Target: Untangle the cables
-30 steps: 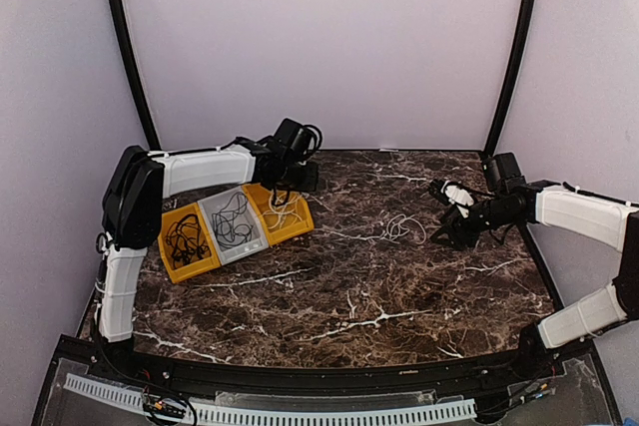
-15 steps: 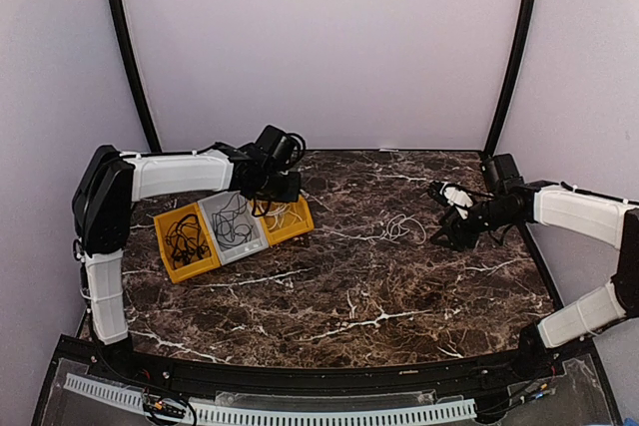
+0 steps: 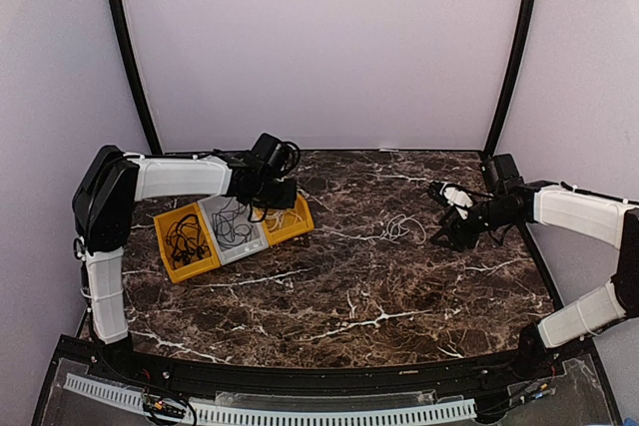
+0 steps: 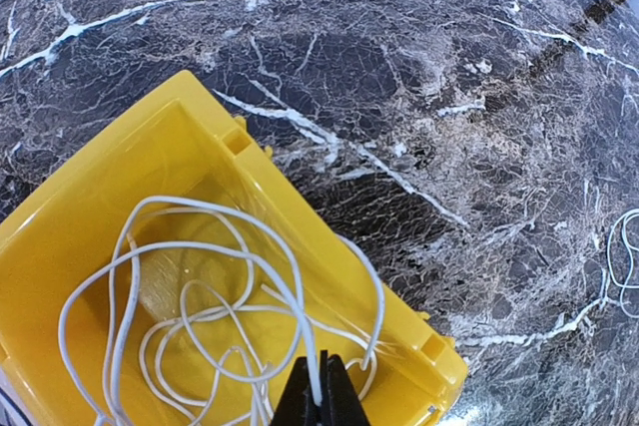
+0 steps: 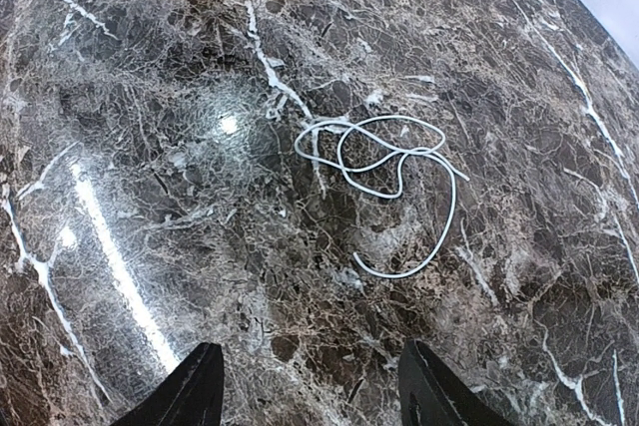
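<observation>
Over the right yellow bin (image 4: pixel 100 187) at the far left of the surface (image 3: pixel 349 286), the left tool (image 4: pixel 321 398) is clamped narrow on one strand of the white cables (image 4: pixel 315 371). The rest of that bundle lies in loose, overlapping loops inside the bin.

The left yellow bin (image 3: pixel 166 246) holds black cables (image 3: pixel 186 239). The grey bin (image 3: pixel 245 254) between the two yellow ones holds a dark cable (image 3: pixel 233 224).

The right tool (image 5: pixel 310 351) is wide and holds nothing. It hovers near the right edge, just short of a loose white cable (image 5: pixel 399 152). That cable lies on the bare surface in a small knot of loops with one longer tail, well apart from the bins.

Progress: looks mostly done, since the colours are already split across three bins. Left to do, as I judge it:
- the loose white cable still needs clearing
- the pinched strand needs releasing or pulling free; can't tell which is intended

Versus a second ago:
- the left arm has folded back, with its elbow swung out towards the left wall
- its tool has dropped from above the bins' far side to low over them
- the right arm, the loose white cable and the bins are all unchanged
</observation>
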### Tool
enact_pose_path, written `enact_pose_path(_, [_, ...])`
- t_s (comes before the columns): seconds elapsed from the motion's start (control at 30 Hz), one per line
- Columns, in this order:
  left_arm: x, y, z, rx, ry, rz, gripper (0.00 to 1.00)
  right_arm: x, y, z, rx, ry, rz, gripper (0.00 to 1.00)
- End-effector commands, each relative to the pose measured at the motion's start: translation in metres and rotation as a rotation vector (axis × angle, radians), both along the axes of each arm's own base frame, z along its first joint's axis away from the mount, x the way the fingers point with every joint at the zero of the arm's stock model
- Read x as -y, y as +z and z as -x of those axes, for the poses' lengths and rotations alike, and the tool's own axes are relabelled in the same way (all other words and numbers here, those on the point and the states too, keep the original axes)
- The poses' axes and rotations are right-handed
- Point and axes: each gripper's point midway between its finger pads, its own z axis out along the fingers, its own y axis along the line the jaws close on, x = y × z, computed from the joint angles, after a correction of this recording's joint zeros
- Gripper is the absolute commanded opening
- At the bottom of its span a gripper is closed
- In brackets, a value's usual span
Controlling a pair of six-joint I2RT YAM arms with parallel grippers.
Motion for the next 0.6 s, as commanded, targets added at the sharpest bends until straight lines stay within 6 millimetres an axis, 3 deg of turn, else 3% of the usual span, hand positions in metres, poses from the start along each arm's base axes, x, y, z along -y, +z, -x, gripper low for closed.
enact_pose_path(0.0, [0.006,0.003,-0.006,0.007,-0.015,0.031,0.00,-0.002,0.000,-0.002,0.001,0.005,0.001,0.62])
enact_pose_path(0.17, [0.001,0.009,-0.010,0.005,-0.007,0.017,0.06,-0.001,0.001,-0.007,-0.001,-0.021,-0.002,0.62])
enact_pose_path(0.3, [0.000,0.022,-0.007,0.010,-0.023,0.010,0.21,0.001,0.004,-0.021,-0.001,-0.068,0.005,0.62])
enact_pose_path(0.43, [-0.006,0.064,-0.006,0.077,-0.023,0.022,0.37,0.004,-0.003,-0.045,-0.034,-0.114,0.053,0.63])
enact_pose_path(0.57, [-0.017,0.100,0.000,0.132,-0.026,-0.002,0.54,0.007,-0.029,-0.066,-0.112,-0.139,0.123,0.64])
